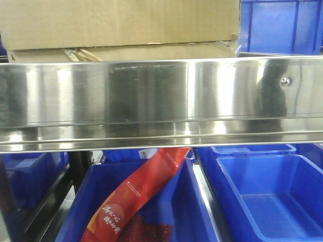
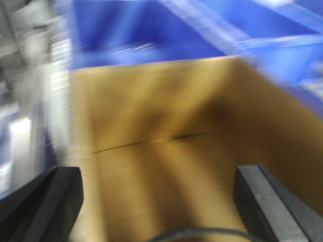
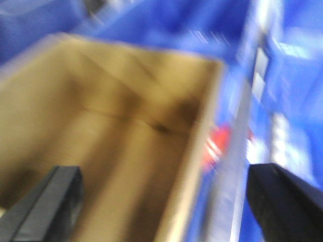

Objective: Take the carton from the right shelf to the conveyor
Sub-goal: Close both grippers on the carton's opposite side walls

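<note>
Left gripper (image 2: 159, 201), right gripper (image 3: 166, 201): both spread apart, empty, above top of carton (image 2: 151, 111); wrist views blurred. Carton sits on upper shelf (image 1: 151, 96). I recommend gripping opposite edges evenly, lifting clear of shelf front before withdrawing.

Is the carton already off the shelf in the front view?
No, the carton sits on the shelf, just above and behind the steel front rail.
</note>
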Motion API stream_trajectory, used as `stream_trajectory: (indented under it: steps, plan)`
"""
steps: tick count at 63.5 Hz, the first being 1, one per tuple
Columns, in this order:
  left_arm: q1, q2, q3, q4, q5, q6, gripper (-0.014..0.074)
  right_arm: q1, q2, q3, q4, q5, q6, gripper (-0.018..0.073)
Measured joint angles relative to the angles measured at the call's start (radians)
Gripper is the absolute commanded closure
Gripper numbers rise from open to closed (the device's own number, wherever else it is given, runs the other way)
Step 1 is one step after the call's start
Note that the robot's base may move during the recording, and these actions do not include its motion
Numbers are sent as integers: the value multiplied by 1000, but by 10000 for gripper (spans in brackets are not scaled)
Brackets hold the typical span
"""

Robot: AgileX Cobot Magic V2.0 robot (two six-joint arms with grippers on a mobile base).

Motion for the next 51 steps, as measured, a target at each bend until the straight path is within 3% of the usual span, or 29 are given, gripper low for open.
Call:
stream_trajectory:
  steps: [13, 51]
  plan:
    - [0, 55, -14, 45, 41, -41, 91, 0, 120, -96, -33, 19, 4, 52]
    - [23, 211, -14, 48, 60, -76, 91, 0, 276, -98, -75, 23, 27, 52]
